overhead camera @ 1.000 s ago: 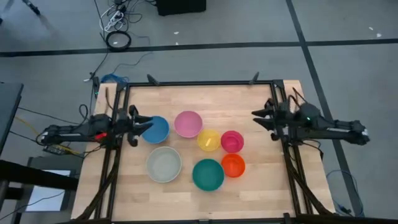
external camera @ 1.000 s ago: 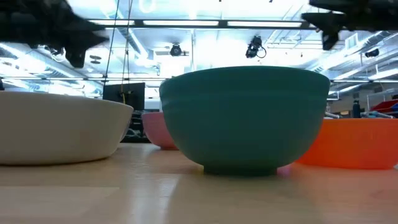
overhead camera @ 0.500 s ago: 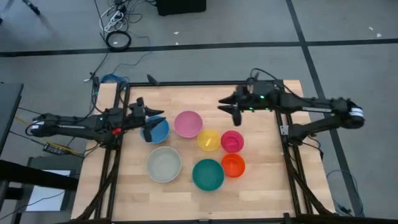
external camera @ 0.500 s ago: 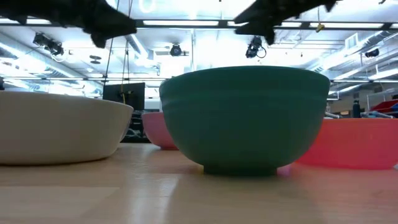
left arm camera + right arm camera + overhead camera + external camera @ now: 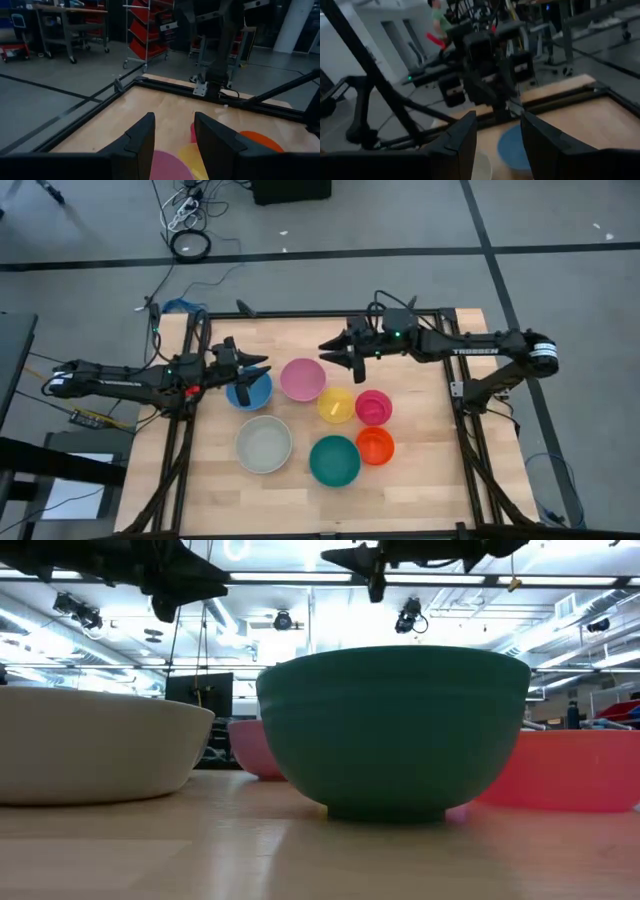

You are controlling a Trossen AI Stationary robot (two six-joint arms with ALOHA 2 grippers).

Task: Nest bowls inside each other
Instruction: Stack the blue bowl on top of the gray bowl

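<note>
Seven bowls stand apart on their bases on the wooden table: blue (image 5: pixel 250 390), light pink (image 5: pixel 302 378), yellow (image 5: pixel 336 405), magenta (image 5: pixel 373 407), orange-red (image 5: pixel 375 446), green (image 5: pixel 334 460) and grey-white (image 5: pixel 264 444). My left gripper (image 5: pixel 262 368) hovers open and level above the blue bowl's far rim, pointing at the pink bowl (image 5: pixel 167 169). My right gripper (image 5: pixel 328 352) hovers open and level just beyond the pink bowl's far right, pointing toward the blue bowl (image 5: pixel 512 147). Neither holds anything.
A black frame (image 5: pixel 330 314) runs along the table's far edge and both sides. Bare wood lies along the near edge and the far strip. In the low view the green bowl (image 5: pixel 395 730) fills the middle. A person stands far off in the room (image 5: pixel 437 17).
My right gripper has swung from the table's right edge toward the middle and risen, ending beyond the pink bowl, still open. My left gripper has gone up and toward the right, over the blue bowl. The bowls have stayed in place.
</note>
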